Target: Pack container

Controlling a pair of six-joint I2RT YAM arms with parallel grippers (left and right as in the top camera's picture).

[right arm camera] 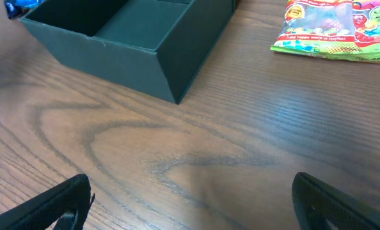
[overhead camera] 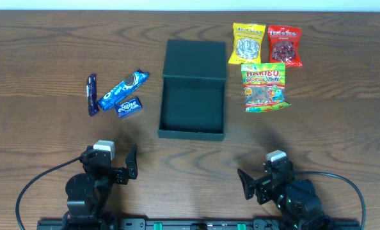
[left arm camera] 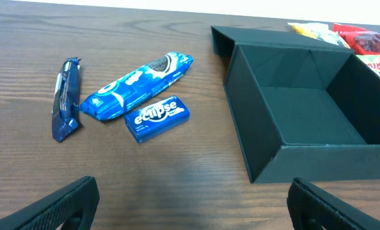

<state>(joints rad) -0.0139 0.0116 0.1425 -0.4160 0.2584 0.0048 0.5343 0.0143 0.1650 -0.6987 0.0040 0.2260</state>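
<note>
The dark teal container (overhead camera: 191, 133) stands open at the table's middle, empty, with its lid (overhead camera: 195, 59) lying flat behind it. It also shows in the left wrist view (left arm camera: 267, 150) and the right wrist view (right arm camera: 145, 64). My left gripper (overhead camera: 110, 161) is open and empty near the front edge, in front and to the left of the container; its fingers frame bare wood (left arm camera: 190, 207). My right gripper (overhead camera: 265, 181) is open and empty in front and to the right of the container, also over bare wood (right arm camera: 190, 201).
Left of the container lie a dark blue bar (overhead camera: 92, 94), a blue Oreo packet (overhead camera: 123, 89) and a blue Eclipse pack (overhead camera: 129, 107). Right of it lie a yellow packet (overhead camera: 248, 43), a red packet (overhead camera: 285, 45) and a Haribo bag (overhead camera: 264, 86).
</note>
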